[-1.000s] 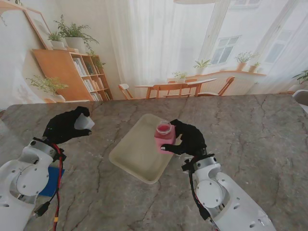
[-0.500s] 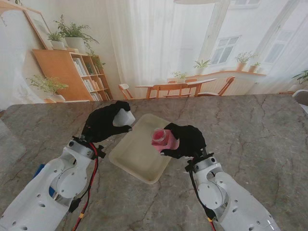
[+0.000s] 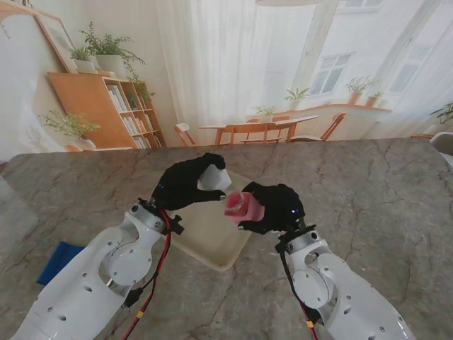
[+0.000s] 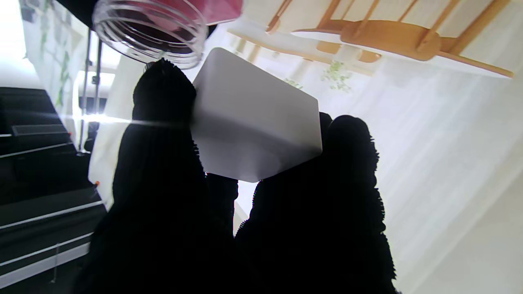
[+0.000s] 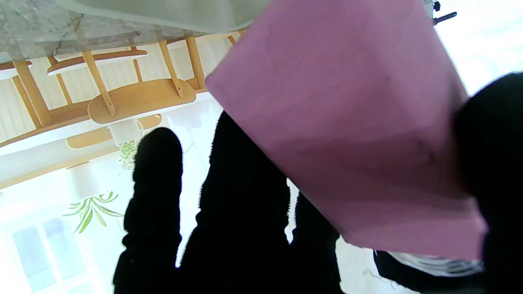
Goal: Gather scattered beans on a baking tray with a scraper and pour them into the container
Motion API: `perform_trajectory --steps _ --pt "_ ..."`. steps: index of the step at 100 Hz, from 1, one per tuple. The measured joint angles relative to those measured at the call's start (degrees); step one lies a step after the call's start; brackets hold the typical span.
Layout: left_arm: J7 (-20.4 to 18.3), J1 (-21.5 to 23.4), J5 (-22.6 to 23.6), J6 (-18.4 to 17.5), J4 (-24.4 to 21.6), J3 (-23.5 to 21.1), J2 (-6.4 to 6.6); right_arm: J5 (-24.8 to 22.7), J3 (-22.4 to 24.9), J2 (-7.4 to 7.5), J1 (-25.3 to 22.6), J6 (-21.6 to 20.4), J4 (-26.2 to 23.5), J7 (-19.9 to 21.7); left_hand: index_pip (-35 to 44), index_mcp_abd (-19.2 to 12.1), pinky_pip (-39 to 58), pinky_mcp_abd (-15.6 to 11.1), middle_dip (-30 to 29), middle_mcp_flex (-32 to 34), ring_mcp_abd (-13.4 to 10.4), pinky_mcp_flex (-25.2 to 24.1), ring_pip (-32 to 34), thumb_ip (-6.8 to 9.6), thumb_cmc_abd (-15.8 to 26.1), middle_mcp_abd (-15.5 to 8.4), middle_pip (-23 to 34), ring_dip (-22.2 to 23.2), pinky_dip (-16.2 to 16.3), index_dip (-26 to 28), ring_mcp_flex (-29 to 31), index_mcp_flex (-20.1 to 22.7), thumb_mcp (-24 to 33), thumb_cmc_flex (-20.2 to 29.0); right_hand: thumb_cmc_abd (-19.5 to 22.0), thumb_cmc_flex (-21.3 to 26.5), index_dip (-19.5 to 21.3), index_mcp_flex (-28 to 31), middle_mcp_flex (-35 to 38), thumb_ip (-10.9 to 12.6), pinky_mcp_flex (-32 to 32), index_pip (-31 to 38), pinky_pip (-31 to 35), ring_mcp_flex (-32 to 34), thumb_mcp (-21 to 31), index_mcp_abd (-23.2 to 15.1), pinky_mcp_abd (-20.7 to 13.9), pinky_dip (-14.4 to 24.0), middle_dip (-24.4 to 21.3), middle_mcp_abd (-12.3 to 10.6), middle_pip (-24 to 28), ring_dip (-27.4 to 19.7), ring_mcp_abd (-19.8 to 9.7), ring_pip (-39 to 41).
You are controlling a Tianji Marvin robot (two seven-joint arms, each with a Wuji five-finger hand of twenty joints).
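left hand (image 3: 185, 185) pinching white scraper (image 3: 213, 178), thin, stiff, light, best held by its back edge | right hand (image 3: 274, 207) clamped round pink jar (image 3: 242, 205), tilted, mouth just beside scraper | both over tray (image 3: 212, 244) | jar likely slippery, hold by body

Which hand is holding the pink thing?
The right hand holds the pink jar. The left hand holds the white scraper instead.
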Motion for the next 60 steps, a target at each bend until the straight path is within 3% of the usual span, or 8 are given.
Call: perform_trajectory --steps 46,60 --pt "-7.93 -1.39 -0.90 -11.13 0.85 -0.32 0.66 0.02 -0.16 0.09 0.26 -0.12 0.36 0.28 -2.52 0.00 0.48 0.25 0.01 1.78 0.04 1.01 0.00 -0.01 -0.02 0.13 -1.38 0.36 0.67 -0.05 1.38 2.13 -0.02 -0.59 0.00 0.41 0.00 0.00 0.00 0.00 0.00 0.04 0.02 -0.01 -0.16 0.33 0.01 0.00 0.00 0.23 0.01 0.00 0.21 0.08" --pt "-8.80 -1.48 -0.79 -11.64 0.85 -0.27 1.20 0.00 -0.21 0.09 0.29 -0.17 0.41 -0.20 -3.62 0.00 0.50 0.34 0.01 2.31 0.04 1.32 -0.01 -0.01 -0.02 0.16 -1.80 0.44 0.70 -0.11 1.73 2.87 -0.02 -0.85 0.00 0.41 -0.01 0.00 0.00 0.00 0.00 0.04 0.02 -0.01 -0.16 0.33 0.01 0.00 0.00 0.23 0.01 0.00 0.21 0.09"
